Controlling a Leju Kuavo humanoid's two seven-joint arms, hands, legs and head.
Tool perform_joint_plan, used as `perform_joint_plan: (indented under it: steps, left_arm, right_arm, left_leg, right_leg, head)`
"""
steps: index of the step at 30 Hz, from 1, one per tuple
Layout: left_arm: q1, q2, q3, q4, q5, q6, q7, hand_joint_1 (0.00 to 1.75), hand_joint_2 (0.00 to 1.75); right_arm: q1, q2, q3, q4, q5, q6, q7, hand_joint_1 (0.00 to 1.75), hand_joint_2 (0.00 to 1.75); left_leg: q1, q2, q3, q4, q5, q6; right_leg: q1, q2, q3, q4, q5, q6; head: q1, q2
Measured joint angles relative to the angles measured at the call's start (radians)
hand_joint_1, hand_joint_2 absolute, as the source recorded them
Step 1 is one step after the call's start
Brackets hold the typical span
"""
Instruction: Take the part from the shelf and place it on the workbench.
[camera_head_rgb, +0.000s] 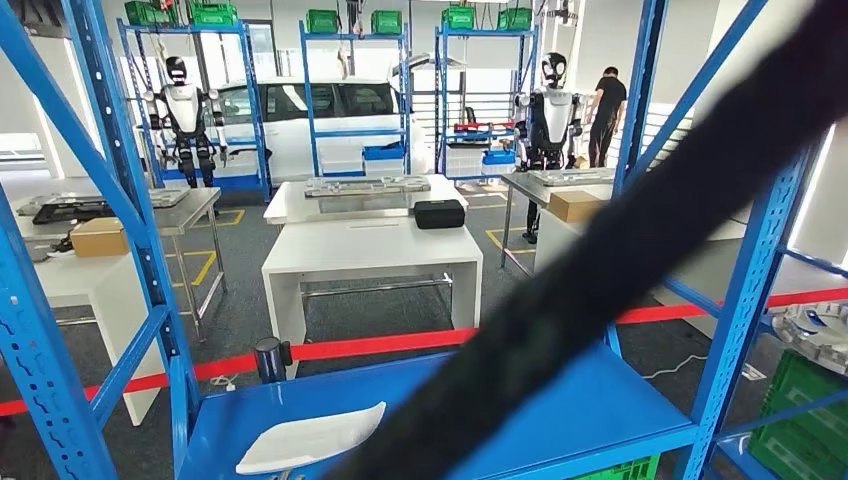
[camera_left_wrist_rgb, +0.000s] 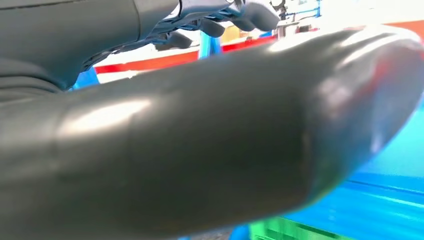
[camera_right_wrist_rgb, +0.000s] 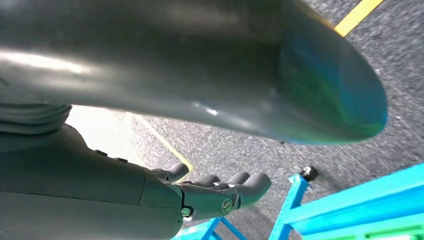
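The part (camera_head_rgb: 310, 440), a flat white curved panel, lies on the blue shelf board (camera_head_rgb: 560, 410) just below me, toward its left side. Past a red tape stands the white workbench (camera_head_rgb: 370, 250). My left hand (camera_left_wrist_rgb: 200, 140) holds nothing; its thick grey thumb lies apart from the dark fingers (camera_left_wrist_rgb: 245, 17), with the blue shelf behind it. My right hand (camera_right_wrist_rgb: 150, 65) also holds nothing. Its fingers (camera_right_wrist_rgb: 225, 192) stretch out over grey floor, close to a blue shelf foot (camera_right_wrist_rgb: 295, 200).
A blurred black strap (camera_head_rgb: 640, 240) crosses the head view diagonally. Blue shelf uprights (camera_head_rgb: 130, 210) frame the shelf on both sides. A black case (camera_head_rgb: 439, 213) sits on the workbench's far edge. Green crates (camera_head_rgb: 800, 420) stand at lower right. Two other robots and a person (camera_head_rgb: 606, 115) stand far back.
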Motion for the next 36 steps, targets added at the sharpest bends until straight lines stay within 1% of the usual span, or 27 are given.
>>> perform_joint_plan:
  steps: [2, 3, 4, 6, 7, 8, 9, 10, 11, 12, 13, 16, 17, 18, 20, 21, 22, 23, 24, 26, 27, 28, 29, 30, 31, 33, 36]
  left_arm:
    - [0.001, 0.001, 0.001, 0.0, 0.003, 0.0, 0.002, 0.0, 0.0]
    - [0.001, 0.002, 0.002, 0.0, 0.004, 0.0, 0.001, 0.0, 0.0]
    - [0.002, 0.002, 0.002, 0.001, 0.005, 0.0, 0.0, 0.0, 0.0]
    - [0.01, 0.002, 0.003, 0.003, 0.006, 0.0, -0.001, 0.0, 0.0]
    - [0.016, 0.002, 0.003, 0.004, 0.006, 0.0, -0.001, 0.0, 0.0]
    - [0.021, 0.002, 0.003, 0.004, 0.008, -0.001, -0.002, 0.0, 0.0]
    - [0.024, 0.003, 0.005, 0.004, 0.012, -0.002, -0.002, 0.0, 0.0]
    - [0.027, 0.003, 0.007, 0.004, 0.015, -0.003, -0.003, 0.0, 0.0]
    - [0.028, 0.003, 0.009, 0.005, 0.018, -0.004, -0.004, 0.0, 0.0]
    - [0.028, 0.004, 0.011, 0.005, 0.021, -0.006, -0.004, 0.0, 0.0]
    - [0.029, 0.005, 0.014, 0.005, 0.021, -0.008, -0.004, 0.0, 0.0]
    - [0.033, 0.008, 0.017, 0.005, 0.022, -0.011, -0.001, 0.0, 0.0]
    - [0.034, 0.009, 0.018, 0.004, 0.022, -0.011, -0.001, 0.0, 0.0]
    - [0.033, 0.01, 0.018, 0.004, 0.022, -0.011, 0.0, 0.0, 0.0]
    - [0.034, 0.012, 0.019, 0.004, 0.021, -0.011, 0.0, 0.0, 0.0]
    - [0.036, 0.014, 0.019, 0.004, 0.021, -0.011, 0.001, 0.0, 0.0]
    - [0.038, 0.016, 0.019, 0.005, 0.021, -0.011, 0.002, 0.0, 0.0]
    - [0.04, 0.018, 0.019, 0.005, 0.02, -0.012, 0.002, 0.0, 0.0]
    - [0.04, 0.019, 0.019, 0.005, 0.019, -0.012, 0.003, 0.0, 0.0]
    - [0.04, 0.019, 0.019, 0.004, 0.017, -0.013, 0.001, 0.0, 0.0]
    - [0.039, 0.019, 0.019, 0.004, 0.016, -0.015, 0.0, 0.0, 0.0]
    - [0.039, 0.018, 0.019, 0.004, 0.015, -0.018, -0.004, 0.0, 0.0]
    - [0.039, 0.018, 0.019, 0.004, 0.014, -0.021, -0.008, 0.0, 0.0]
    - [0.039, 0.017, 0.02, 0.004, 0.014, -0.024, -0.012, 0.0, 0.0]
    - [0.039, 0.015, 0.02, 0.004, 0.014, -0.026, -0.017, 0.0, 0.0]
    - [0.04, 0.01, 0.02, 0.003, 0.013, -0.031, -0.021, 0.0, 0.0]
    - [0.04, 0.005, 0.02, 0.003, 0.008, -0.037, -0.022, 0.0, 0.0]
  right_arm:
    - [-0.002, 0.0, 0.0, 0.0, 0.003, 0.001, 0.0, 0.0, 0.0]
    - [-0.004, 0.0, 0.0, 0.0, 0.004, 0.002, 0.0, 0.0, 0.0]
    - [-0.006, 0.0, 0.0, 0.0, 0.004, 0.002, 0.0, 0.0, 0.0]
    - [-0.006, 0.0, 0.0, 0.0, 0.005, 0.002, 0.001, 0.0, 0.0]
    - [-0.005, -0.001, 0.0, 0.0, 0.005, 0.002, 0.001, 0.0, 0.0]
    - [-0.003, -0.001, 0.0, 0.0, 0.005, 0.002, 0.002, 0.0, 0.0]
    - [-0.002, -0.002, 0.0, 0.0, 0.005, 0.002, 0.002, 0.0, 0.0]
    - [-0.001, -0.002, 0.0, 0.0, 0.005, 0.002, 0.001, 0.0, 0.0]
    - [-0.001, -0.002, 0.0, 0.0, 0.005, 0.002, 0.001, 0.0, 0.0]
    - [-0.001, -0.002, 0.0, 0.0, 0.005, 0.003, 0.001, 0.0, 0.0]
    - [-0.001, -0.002, 0.0, 0.0, 0.006, 0.004, 0.0, 0.0, 0.0]
    - [0.001, -0.002, 0.0, 0.0, 0.009, 0.006, 0.0, 0.0, 0.0]
    - [0.0, -0.002, 0.0, 0.0, 0.009, 0.006, 0.0, 0.0, 0.0]
    - [-0.001, -0.001, 0.0, 0.0, 0.009, 0.006, 0.0, 0.0, 0.0]
    - [-0.003, -0.002, 0.0, 0.0, 0.009, 0.006, 0.0, 0.0, 0.0]
    - [-0.004, -0.002, 0.0, 0.0, 0.009, 0.006, 0.0, 0.0, 0.0]
    - [-0.003, -0.002, 0.0, 0.0, 0.009, 0.007, 0.001, 0.0, 0.0]
    - [-0.002, -0.002, 0.0, 0.0, 0.009, 0.007, 0.001, 0.0, 0.0]
    - [-0.002, -0.002, 0.0, 0.0, 0.009, 0.007, 0.002, 0.0, 0.0]
    - [-0.002, -0.001, -0.001, 0.0, 0.006, 0.005, 0.003, 0.0, 0.0]
    - [-0.002, 0.0, -0.001, 0.0, 0.004, 0.004, 0.004, 0.0, 0.0]
    - [-0.002, 0.001, -0.002, 0.0, 0.002, 0.002, 0.004, 0.0, 0.0]
    - [0.0, 0.002, -0.003, 0.0, -0.002, 0.0, 0.004, 0.0, 0.0]
    - [0.001, 0.002, -0.005, 0.0, -0.005, -0.003, 0.004, 0.0, 0.0]
    - [0.003, 0.002, -0.008, 0.0, -0.007, -0.005, 0.004, 0.0, 0.0]
    - [0.006, 0.002, -0.013, 0.0, -0.01, -0.009, 0.0, 0.0, 0.0]
    - [0.006, 0.001, -0.021, 0.0, -0.012, -0.015, -0.004, 0.0, 0.0]
  left_leg:
    - [0.003, -0.001, 0.023, -0.007, 0.002, 0.015]
    - [0.004, -0.002, 0.035, -0.009, 0.0, 0.02]
    - [0.003, -0.002, 0.042, -0.009, -0.005, 0.024]
    - [0.001, -0.003, 0.051, -0.008, -0.017, 0.029]
    - [0.0, -0.005, 0.056, -0.007, -0.023, 0.029]
    - [-0.001, -0.006, 0.063, -0.005, -0.031, 0.029]
    - [-0.001, -0.008, 0.071, -0.003, -0.04, 0.027]
    - [0.0, -0.009, 0.08, 0.001, -0.049, 0.023]
    - [-0.001, -0.009, 0.088, 0.005, -0.06, 0.019]
    - [-0.002, -0.009, 0.093, 0.009, -0.068, 0.013]
    - [-0.003, -0.01, 0.093, 0.01, -0.076, 0.007]
    - [-0.004, -0.01, 0.092, 0.02, -0.083, -0.011]
    - [-0.004, -0.009, 0.085, 0.04, -0.087, -0.016]
    - [-0.002, -0.007, 0.067, 0.075, -0.097, -0.022]
    - [0.003, -0.004, -0.001, 0.19, -0.138, -0.033]
    - [0.005, -0.003, -0.04, 0.248, -0.16, -0.038]
    - [0.006, -0.003, -0.07, 0.284, -0.169, -0.04]
    - [0.007, -0.002, -0.085, 0.288, -0.158, -0.041]
    - [0.006, -0.002, -0.081, 0.255, -0.127, -0.037]
    - [0.002, -0.002, -0.034, 0.119, -0.038, -0.023]
    - [-0.002, -0.001, -0.011, 0.06, -0.019, -0.015]
    - [-0.006, -0.001, 0.005, 0.024, -0.011, -0.009]
    - [-0.009, 0.0, 0.012, 0.009, -0.012, -0.005]
    - [-0.009, -0.001, 0.015, 0.006, -0.012, -0.008]
    - [-0.009, -0.002, 0.018, 0.005, -0.002, -0.011]
    - [-0.008, -0.004, 0.019, 0.002, 0.005, -0.016]
    - [-0.009, -0.005, 0.019, 0.002, 0.002, -0.008]
  right_leg:
    - [-0.001, -0.002, -0.004, 0.029, -0.008, 0.008]
    - [-0.001, -0.003, -0.023, 0.067, -0.022, 0.01]
    - [-0.001, -0.004, -0.056, 0.122, -0.043, 0.011]
    - [0.001, -0.004, -0.139, 0.239, -0.089, 0.013]
    - [0.003, -0.004, -0.17, 0.268, -0.097, 0.014]
    - [0.003, -0.004, -0.185, 0.262, -0.086, 0.014]
    - [0.004, -0.005, -0.181, 0.22, -0.051, 0.012]
    - [0.004, -0.005, -0.166, 0.153, 0.0, 0.01]
    - [0.005, -0.006, -0.15, 0.089, 0.043, 0.006]
    - [0.008, -0.007, -0.136, 0.042, 0.07, 0.001]
    - [0.01, -0.007, -0.129, 0.016, 0.085, -0.005]
    - [0.01, -0.004, -0.119, 0.009, 0.082, -0.026]
    - [0.009, -0.004, -0.113, 0.007, 0.079, -0.032]
    - [0.007, -0.004, -0.105, 0.005, 0.076, -0.038]
    - [0.006, -0.004, -0.093, 0.004, 0.067, -0.046]
    - [0.006, -0.004, -0.089, 0.004, 0.062, -0.047]
    - [0.006, -0.003, -0.084, 0.005, 0.057, -0.047]
    - [0.006, -0.003, -0.079, 0.005, 0.051, -0.047]
    - [0.007, -0.002, -0.072, 0.006, 0.046, -0.046]
    - [0.008, -0.001, -0.057, 0.006, 0.037, -0.042]
    - [0.008, -0.001, -0.053, 0.006, 0.034, -0.04]
    - [0.008, -0.001, -0.052, 0.005, 0.031, -0.035]
    - [0.008, -0.001, -0.052, 0.005, 0.029, -0.031]
    - [0.009, -0.001, -0.053, 0.005, 0.028, -0.03]
    - [0.009, -0.002, -0.052, 0.005, 0.028, -0.03]
    - [0.01, -0.003, -0.049, 0.002, 0.028, -0.034]
    - [0.01, -0.004, -0.043, -0.007, 0.027, -0.03]
  head:
    - [0.003, 0.0]
    - [0.004, 0.0]
    - [0.006, 0.0]
    - [0.007, 0.0]
    - [0.008, 0.0]
    - [0.01, 0.0]
    - [0.01, 0.0]
    - [0.011, 0.0]
    - [0.011, 0.0]
    - [0.011, 0.0]
    - [0.01, 0.0]
    - [0.008, 0.001]
    - [0.007, 0.001]
    - [0.005, 0.001]
    - [0.002, 0.001]
    - [0.001, 0.001]
    - [0.001, 0.001]
    - [0.001, 0.001]
    - [0.001, 0.001]
    - [0.002, 0.001]
    - [0.002, 0.001]
    - [0.001, 0.001]
    - [0.0, 0.001]
    - [0.0, 0.001]
    - [-0.001, 0.001]
    - [0.001, 0.001]
    - [0.004, 0.002]
